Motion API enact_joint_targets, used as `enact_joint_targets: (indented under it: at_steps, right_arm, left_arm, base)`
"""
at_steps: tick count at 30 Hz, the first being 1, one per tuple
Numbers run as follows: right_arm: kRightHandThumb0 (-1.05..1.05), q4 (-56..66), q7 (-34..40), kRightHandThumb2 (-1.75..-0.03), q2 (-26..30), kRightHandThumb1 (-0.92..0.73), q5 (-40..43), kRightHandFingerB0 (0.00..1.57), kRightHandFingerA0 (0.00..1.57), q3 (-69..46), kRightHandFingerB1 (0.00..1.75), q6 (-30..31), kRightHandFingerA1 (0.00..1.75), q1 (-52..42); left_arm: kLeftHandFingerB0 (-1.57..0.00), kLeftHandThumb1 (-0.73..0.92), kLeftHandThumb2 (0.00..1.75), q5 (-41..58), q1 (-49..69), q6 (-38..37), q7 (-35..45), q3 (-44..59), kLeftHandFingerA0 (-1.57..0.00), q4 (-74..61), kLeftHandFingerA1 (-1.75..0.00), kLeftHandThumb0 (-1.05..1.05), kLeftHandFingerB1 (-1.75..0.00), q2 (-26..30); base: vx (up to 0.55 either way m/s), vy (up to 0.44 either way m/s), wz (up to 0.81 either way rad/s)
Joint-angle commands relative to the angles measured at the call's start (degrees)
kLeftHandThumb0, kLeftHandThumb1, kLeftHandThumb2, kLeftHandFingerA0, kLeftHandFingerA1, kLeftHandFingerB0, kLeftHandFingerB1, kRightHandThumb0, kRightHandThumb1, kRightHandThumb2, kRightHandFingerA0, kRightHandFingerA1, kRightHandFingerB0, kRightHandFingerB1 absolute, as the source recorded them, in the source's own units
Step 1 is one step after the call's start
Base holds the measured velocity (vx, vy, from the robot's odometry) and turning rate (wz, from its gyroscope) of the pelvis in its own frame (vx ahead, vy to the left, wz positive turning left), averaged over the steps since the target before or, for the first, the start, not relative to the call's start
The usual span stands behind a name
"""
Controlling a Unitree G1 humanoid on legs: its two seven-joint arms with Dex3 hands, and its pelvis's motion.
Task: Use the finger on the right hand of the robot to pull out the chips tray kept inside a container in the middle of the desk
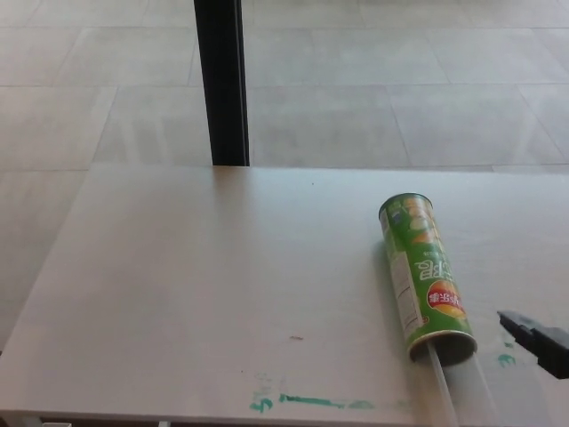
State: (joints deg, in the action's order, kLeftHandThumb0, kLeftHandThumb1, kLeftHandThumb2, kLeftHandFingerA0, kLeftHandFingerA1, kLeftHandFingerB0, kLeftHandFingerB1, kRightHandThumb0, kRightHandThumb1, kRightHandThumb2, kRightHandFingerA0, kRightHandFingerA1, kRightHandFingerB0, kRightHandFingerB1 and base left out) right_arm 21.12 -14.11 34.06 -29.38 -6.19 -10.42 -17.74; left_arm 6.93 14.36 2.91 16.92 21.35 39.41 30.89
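Green can (424, 278) lies on desk (204, 294), label unreadable, open end near. Right hand (536, 340) at right edge, grip can't tell, holds nothing.

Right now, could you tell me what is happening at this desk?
A green chips can lies on its side on the white desk, open end toward the robot, with a clear tray poking out of it. The robot's right hand shows at the right edge, beside the can's opening and not touching it. Nothing is being held yet.
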Motion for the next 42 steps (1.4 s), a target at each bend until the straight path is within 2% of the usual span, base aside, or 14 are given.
enact_joint_targets:
  at_steps: [1, 8, 11, 17, 21, 23, 29, 30, 33, 36, 37, 38, 41, 42]
  right_arm:
    - [-0.34, 1.51, -3.22, -0.55, 1.13, -0.5, 5.19, 0.0, 0.86, -5.34, 0.0, 1.77, 1.2, -3.95]
    - [-0.4, -6.35, -4.44, -0.71, 3.09, -0.44, 12.04, 0.0, 0.93, -20.57, 0.0, 1.52, 1.13, -9.18]
    - [-0.31, -14.44, -0.95, -0.54, 1.89, -0.48, 14.72, 0.0, 0.96, -26.27, 0.14, -1.94, 1.11, -9.16]
    - [-0.35, -31.94, 6.73, -0.66, -1.0, -0.45, 16.08, 0.0, 0.91, -30.82, 0.14, -3.65, 1.26, -5.79]
    - [-0.36, -41.18, 11.76, -0.69, -2.74, -0.42, 15.66, 0.0, 0.93, -30.15, 0.23, -5.77, 1.21, -2.14]
    - [-0.3, -45.66, 13.91, -0.65, -5.41, -0.4, 17.46, 0.0, 0.96, -30.69, 0.39, -4.39, 1.38, 0.51]
    - [-0.23, -48.87, 11.85, -0.78, -12.0, -0.34, 26.31, 0.0, 1.03, -34.72, 0.4, 1.07, 1.3, 5.8]
    - [-0.29, -51.79, 13.77, -0.85, -12.97, -0.29, 25.74, 0.0, 1.1, -34.59, 0.57, 0.08, 1.19, 7.06]
    - [-0.3, -56.12, 15.97, -0.64, -14.19, -0.41, 24.68, 0.0, 0.98, -34.39, 0.68, 3.34, 1.1, 8.87]
    - [-0.23, -59.77, 16.03, -0.66, -14.36, -0.39, 26.57, 0.0, 0.97, -35.52, 0.69, 0.37, 1.18, 9.38]
    - [-0.26, -60.87, 14.62, -0.82, -14.09, -0.29, 27.39, 0.0, 1.02, -35.52, 0.57, 0.21, 1.1, 9.4]
    - [-0.2, -59.83, 12.5, -0.68, -14.8, -0.4, 29.15, 0.0, 0.91, -36.22, 0.67, 0.8, 1.31, 7.61]
    - [-0.26, -59.93, 10.1, -0.65, -14.03, -0.39, 29.39, 0.0, 0.91, -35.0, 0.68, 1.87, 1.3, 6.45]
    - [-0.26, -60.25, 9.67, -0.82, -14.11, -0.28, 30.16, 0.05, 1.04, -34.96, 0.58, 2.76, 1.13, 6.74]
  left_arm:
    - [-0.49, 0.65, 0.63, 0.28, 0.08, -0.26, -0.29, 0.58, -0.6, 0.28, -0.74, -0.22, -0.6, 0.63]
    - [-0.48, 0.66, 0.64, -0.02, 0.56, -0.99, -0.23, 0.68, -0.59, 0.21, -0.72, -0.21, -0.58, 1.21]
    - [-0.47, 0.67, 0.63, -0.13, 0.58, -1.32, -0.28, 0.54, -0.59, 1.17, -0.72, -0.21, -0.57, 1.06]
    - [-0.47, 0.66, 0.63, 0.05, 0.51, -1.4, 0.01, 0.36, -0.59, 1.14, -0.72, -0.21, -0.58, 0.81]
    - [-0.49, 0.65, 0.63, 0.23, 0.81, -1.12, -0.4, 0.58, -0.6, 0.82, -0.74, -0.22, -0.59, 0.51]
    - [-0.47, 0.65, 0.64, 0.38, 1.01, -1.02, -0.25, 0.51, -0.59, 0.56, -0.74, -0.23, -0.6, 0.16]
    - [-0.49, 0.63, 0.64, 0.64, 0.68, -2.02, 0.04, 0.65, -0.59, 2.38, -0.74, -0.22, -0.6, -0.12]
    - [-0.5, 0.63, 0.64, 0.39, 0.66, -2.2, -0.1, 0.49, -0.6, 2.63, -0.75, -0.24, -0.61, -0.03]
    - [-0.51, 0.63, 0.63, -0.49, 1.69, -2.51, -0.26, -0.22, -0.62, 1.42, -0.75, -0.25, -0.6, 0.27]
    - [-0.5, 0.64, 0.62, -0.61, 1.02, -2.08, -0.37, -0.74, -0.62, 1.35, -0.75, -0.24, -0.59, 0.17]
    - [-0.51, 0.63, 0.62, -0.72, 0.87, -2.37, -0.51, -0.85, -0.62, 1.74, -0.74, -0.24, -0.59, 0.17]
    - [-0.51, 0.63, 0.63, -1.06, 0.39, -2.7, -0.33, -1.36, -0.62, 2.16, -0.74, -0.24, -0.6, 0.25]
    - [-0.52, 0.64, 0.62, -1.15, -0.21, -1.9, -0.82, -1.78, -0.61, 2.62, -0.73, -0.24, -0.6, 0.23]
    - [-0.52, 0.63, 0.62, -0.79, -0.31, -2.19, -0.38, -1.65, -0.6, 3.02, -0.74, -0.24, -0.6, 0.29]
  base:
    - [0.0, 0.0, 0.0]
    - [0.0, 0.0, 0.0]
    - [0.0, 0.0, 0.0]
    - [0.0, 0.0, 0.0]
    - [0.0, 0.0, 0.0]
    - [0.0, 0.0, 0.0]
    - [0.0, 0.0, 0.0]
    - [0.0, 0.0, 0.0]
    - [0.0, 0.0, 0.0]
    - [0.0, 0.0, 0.0]
    - [0.0, 0.0, 0.0]
    - [0.0, 0.0, 0.0]
    - [0.0, 0.0, 0.0]
    - [0.0, 0.0, 0.0]
